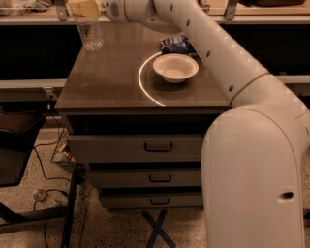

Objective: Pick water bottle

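From my station I see the gripper (86, 9) at the far left corner of the worktop (111, 85), at the end of the white arm (213, 48), which reaches in from the right across the far edge. Its tan fingers (77, 8) are closed on the upper part of the water bottle (92, 35). I can find no gap between them and the plastic, and the bottle's top is cut off by the picture's edge, so the cap and label band are hidden from me. The clear ribbed lower body hangs below the fingers, upright, with its base clear of the worktop surface. No writing on the bottle can be read. To the right, well apart from the bottle, a white bowl (175, 68) sits on the worktop with a bright arc of light (141, 82) curving along its left side. Just beyond the bowl lies a dark blue packet (175, 44), its print too blurred to read. Below the worktop are three drawers (145, 147) with dark handles, and cables (43, 164) trail across the floor on the left.
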You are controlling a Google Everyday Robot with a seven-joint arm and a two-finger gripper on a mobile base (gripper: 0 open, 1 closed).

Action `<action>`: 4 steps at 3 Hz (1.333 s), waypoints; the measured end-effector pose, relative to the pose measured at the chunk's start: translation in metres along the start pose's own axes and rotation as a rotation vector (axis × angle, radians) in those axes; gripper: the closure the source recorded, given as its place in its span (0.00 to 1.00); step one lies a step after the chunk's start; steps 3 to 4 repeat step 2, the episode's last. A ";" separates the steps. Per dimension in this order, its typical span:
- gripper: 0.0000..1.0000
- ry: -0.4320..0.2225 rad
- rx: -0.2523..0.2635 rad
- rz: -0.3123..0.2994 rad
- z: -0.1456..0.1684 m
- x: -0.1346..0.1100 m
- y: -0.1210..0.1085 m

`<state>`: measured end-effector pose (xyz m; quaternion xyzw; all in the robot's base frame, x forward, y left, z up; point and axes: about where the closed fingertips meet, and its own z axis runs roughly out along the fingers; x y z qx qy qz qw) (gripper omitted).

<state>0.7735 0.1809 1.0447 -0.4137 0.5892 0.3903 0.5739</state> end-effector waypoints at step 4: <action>1.00 -0.013 0.062 0.009 -0.012 -0.080 -0.012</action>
